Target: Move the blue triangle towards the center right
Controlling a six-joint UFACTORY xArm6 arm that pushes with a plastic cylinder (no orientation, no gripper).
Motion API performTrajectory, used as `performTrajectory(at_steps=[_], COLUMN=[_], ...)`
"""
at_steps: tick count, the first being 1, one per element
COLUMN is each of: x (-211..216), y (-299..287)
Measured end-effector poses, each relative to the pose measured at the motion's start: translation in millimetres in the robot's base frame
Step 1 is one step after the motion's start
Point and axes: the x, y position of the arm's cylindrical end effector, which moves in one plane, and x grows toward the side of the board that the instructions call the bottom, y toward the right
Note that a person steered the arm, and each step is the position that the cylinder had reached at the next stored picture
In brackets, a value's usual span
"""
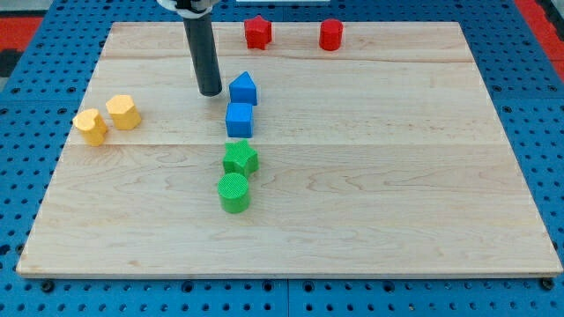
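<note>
The blue triangle (243, 89) stands on the wooden board (397, 176) in the upper middle, a little left of centre. My tip (211, 92) is on the board just to the triangle's left, a small gap apart. A blue cube (240, 120) sits right below the triangle, nearly touching it.
A green star-like block (240, 159) and a green cylinder (234, 193) lie below the blue cube in a column. Two yellow blocks (91, 126) (122, 112) sit at the view's left. A red star-like block (257, 33) and a red cylinder (330, 35) sit at the top edge.
</note>
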Motion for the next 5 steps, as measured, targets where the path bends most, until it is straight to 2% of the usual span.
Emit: performTrajectory(at_steps=[1, 2, 5], x=[12, 17, 11], y=[68, 162, 219])
